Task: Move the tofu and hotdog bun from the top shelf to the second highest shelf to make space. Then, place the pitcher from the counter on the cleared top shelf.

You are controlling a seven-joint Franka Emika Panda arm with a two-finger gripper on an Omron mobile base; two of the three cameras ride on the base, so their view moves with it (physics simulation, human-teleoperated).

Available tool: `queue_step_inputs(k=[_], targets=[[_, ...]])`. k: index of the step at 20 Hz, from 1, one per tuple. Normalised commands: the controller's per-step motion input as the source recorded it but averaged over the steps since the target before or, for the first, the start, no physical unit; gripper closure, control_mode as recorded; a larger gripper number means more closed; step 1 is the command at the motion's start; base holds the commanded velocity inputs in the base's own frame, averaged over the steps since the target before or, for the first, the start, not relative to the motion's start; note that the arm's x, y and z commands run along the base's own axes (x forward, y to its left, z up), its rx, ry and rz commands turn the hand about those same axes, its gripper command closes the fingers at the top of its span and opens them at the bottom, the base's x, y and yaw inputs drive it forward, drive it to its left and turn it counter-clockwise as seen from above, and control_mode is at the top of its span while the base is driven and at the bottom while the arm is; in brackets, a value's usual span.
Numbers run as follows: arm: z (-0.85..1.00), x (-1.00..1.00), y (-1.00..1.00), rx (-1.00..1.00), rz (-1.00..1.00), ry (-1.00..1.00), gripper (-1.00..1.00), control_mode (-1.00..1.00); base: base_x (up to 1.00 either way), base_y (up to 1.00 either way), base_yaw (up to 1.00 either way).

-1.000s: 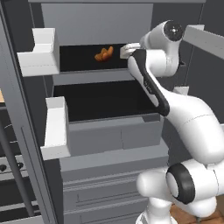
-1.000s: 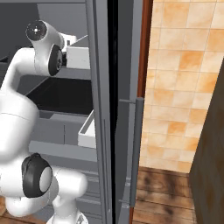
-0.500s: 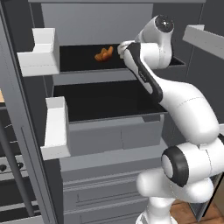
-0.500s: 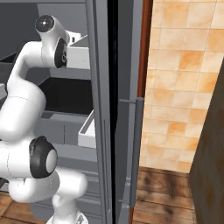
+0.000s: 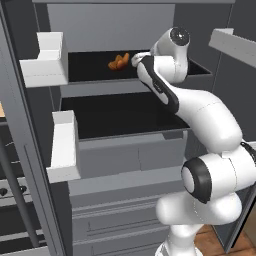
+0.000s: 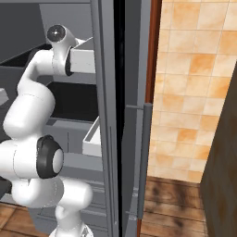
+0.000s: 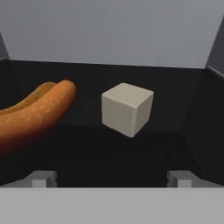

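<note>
The hotdog bun [image 7: 37, 114] is cut off at the left edge; the tofu [image 7: 127, 109] sits whole at center. The tool [image 7: 112, 178] is released, holding nothing.

I see matt, smooth tofu [image 7: 127, 109]; speckled, slightly glossy hotdog bun [image 7: 37, 116]; smooth black top shelf [image 7: 109, 153] surface.

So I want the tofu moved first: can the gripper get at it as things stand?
Probably yes. The tofu sits ahead of the open gripper, nothing between them; the hotdog bun lies apart to one side on the top shelf.
</note>
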Motion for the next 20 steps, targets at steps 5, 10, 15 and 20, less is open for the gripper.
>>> queue_step_inputs(k=[5, 10, 15, 20], targets=[[-0.01, 0.43, -0.01, 0.00, 0.00, 0.00, -1.00, -1.00, 0.00, 0.00, 0.00], [0.00, 0.41, 0.00, 0.00, 0.00, 0.00, -1.00, -1.00, 0.00, 0.00, 0.00], [0.00, 0.38, -0.02, 0.00, 0.00, 0.00, -1.00, -1.00, 0.00, 0.00, 0.00], [0.00, 0.29, -0.04, 0.00, 0.00, 0.00, -1.00, -1.00, 0.00, 0.00, 0.00]])
